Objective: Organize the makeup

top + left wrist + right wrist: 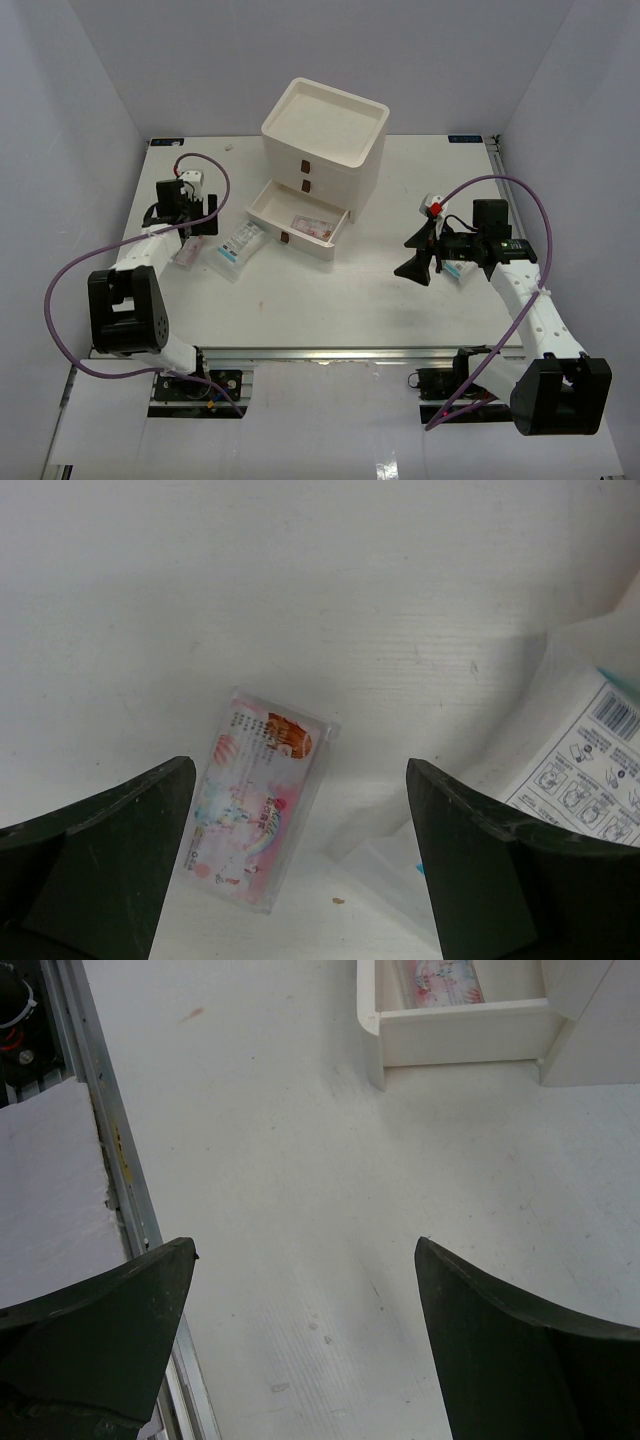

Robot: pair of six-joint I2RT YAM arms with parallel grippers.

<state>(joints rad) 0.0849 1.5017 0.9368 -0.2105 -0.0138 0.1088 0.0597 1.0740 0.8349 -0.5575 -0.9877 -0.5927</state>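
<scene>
left gripper [300, 768] stands wide open and empty over the pink sachet [258, 800] near the left edge of the table [300, 580]; the sachet lies flat between the jaws, long axis askew. right gripper [305, 1250], also wide, is well apart.

You are looking at a white desk [360, 290] that fills the middle of the top view, closed in by plain pale walls [300, 50] at the back and along both sides. Just above the centre of the frame stands a cream drawer box [325, 130] with a shallow recessed top and three drawers, each with a small brown pull [305, 165]. The upper two are shut. The bottom drawer [310, 245] is pulled out toward the lower left. A metal rail [330, 353] runs along the desk's lower edge. In the right wrist view you can see a faint reddish mark [193, 1013] on the desk at upper left.
</scene>
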